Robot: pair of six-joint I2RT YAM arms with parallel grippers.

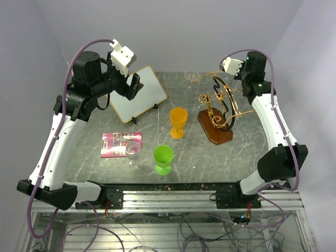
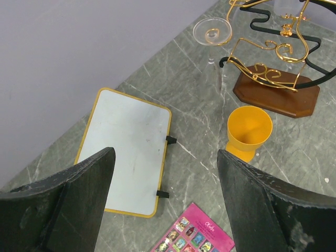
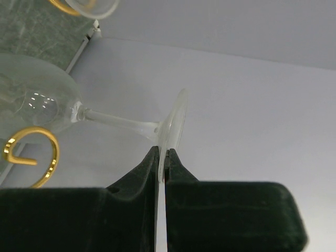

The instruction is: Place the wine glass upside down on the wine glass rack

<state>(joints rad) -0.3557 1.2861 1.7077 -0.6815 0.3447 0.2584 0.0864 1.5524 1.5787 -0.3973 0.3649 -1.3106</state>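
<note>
**Hang the glass on the gold wires, slowly**

The right end effector (image 3: 161,157) is shut tight on the flat foot of the wine glass (image 3: 118,121). It pinches only the thin edge of the foot. The glass hangs upside down in the air. Its bowl is close to a gold curl (image 3: 30,130) of the wine glass rack (image 1: 215,130). The rack stands near the far right corner of the worktop.

The glass is not on the rack yet. I think the job now is to bring the glass to the rack with the bowl still down. Then the stem can slip between two gold wires, so the foot rests on top of them. Go slow. The grip is small and glass is slippery, so a bump on a wire could twist it loose. Let go only when the foot sits flat on the wires, then back out straight.

Another glass (image 1: 191,76) hangs upside down on the rack, towards the far edge. Don't knock it.

The left end effector (image 2: 165,157) hangs over the white board (image 2: 126,147) near the far left corner. Its fingers are wide apart and hold nothing. It is well away from the rack.
</note>
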